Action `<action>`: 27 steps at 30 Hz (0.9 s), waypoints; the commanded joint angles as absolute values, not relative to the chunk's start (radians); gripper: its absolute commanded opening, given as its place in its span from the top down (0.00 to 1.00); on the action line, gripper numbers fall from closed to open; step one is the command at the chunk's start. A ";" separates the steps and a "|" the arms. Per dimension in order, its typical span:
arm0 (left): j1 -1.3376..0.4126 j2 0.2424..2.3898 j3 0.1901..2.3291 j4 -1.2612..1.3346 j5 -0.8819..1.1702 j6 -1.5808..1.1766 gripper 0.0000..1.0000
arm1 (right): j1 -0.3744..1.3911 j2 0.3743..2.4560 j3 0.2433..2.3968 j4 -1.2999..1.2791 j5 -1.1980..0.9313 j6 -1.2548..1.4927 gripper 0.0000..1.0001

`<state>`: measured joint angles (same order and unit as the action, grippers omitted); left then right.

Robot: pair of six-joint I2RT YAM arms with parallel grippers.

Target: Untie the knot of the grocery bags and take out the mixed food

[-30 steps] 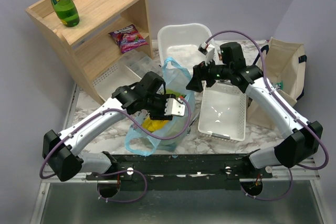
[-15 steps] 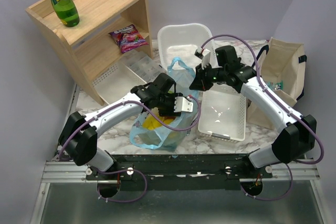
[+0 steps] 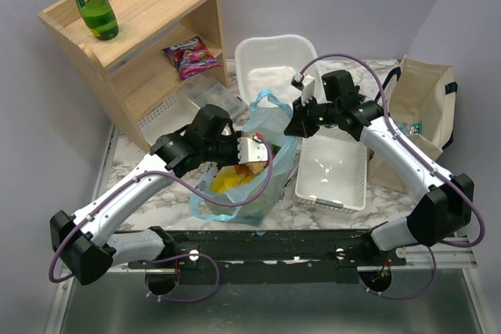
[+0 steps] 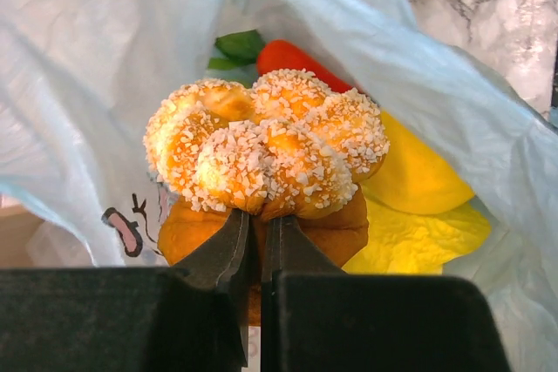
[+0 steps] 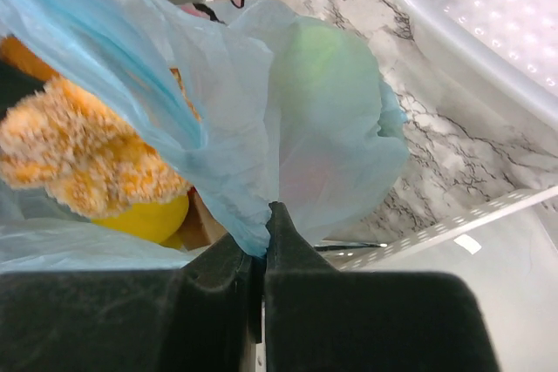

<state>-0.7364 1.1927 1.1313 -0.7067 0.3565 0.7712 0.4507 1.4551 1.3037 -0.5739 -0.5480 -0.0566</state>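
Observation:
The light-blue grocery bag lies between the arms with its mouth open; the knot is out of view. My left gripper is inside the mouth, shut on the golden-brown bread, which is sprinkled with white sugar. Behind the bread lie a red vegetable with green leaves and yellow leafy food. My right gripper is shut on a pinch of the bag's thin rim, holding it up at the right side. A green round shape shows through the plastic.
A white perforated basket sits right of the bag, and a white tub lies behind it. The wooden shelf at back left holds a green bottle and a purple packet. A beige tote stands far right.
My left gripper has shut on the bread and drawn back leftward. My right gripper has shut on the bag's rim and holds it; the bag's mouth is spread wider.

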 commanded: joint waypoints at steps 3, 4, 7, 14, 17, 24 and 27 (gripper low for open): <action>-0.665 1.098 1.142 -0.671 0.428 0.681 1.00 | 0.454 1.384 1.278 -0.603 -0.520 -0.091 0.98; -0.656 1.079 1.159 -0.668 0.467 0.667 1.00 | 0.454 1.384 1.291 -0.612 -0.520 -0.089 0.88; -0.625 1.028 1.215 -0.647 0.586 0.576 1.00 | 0.454 1.385 1.361 -0.633 -0.528 -0.060 0.50; -0.588 0.927 1.294 -0.550 0.669 0.438 1.00 | 0.454 1.380 1.590 -0.674 -0.591 0.058 0.09; -0.589 0.896 1.304 -0.510 0.701 0.430 1.00 | 0.454 1.364 1.651 -0.680 -0.646 0.088 0.08; -0.589 0.859 1.244 -0.401 0.722 0.506 1.00 | 0.456 1.328 1.674 -0.597 -0.846 0.253 0.04; -0.590 0.862 1.234 -0.377 0.723 0.528 1.00 | 0.466 1.318 1.658 -0.579 -0.870 0.288 0.03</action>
<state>-0.5919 0.8547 1.2541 -0.4572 0.6823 0.4820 0.4515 1.3392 1.6760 -0.6239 -0.7639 0.1913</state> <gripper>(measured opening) 0.052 0.966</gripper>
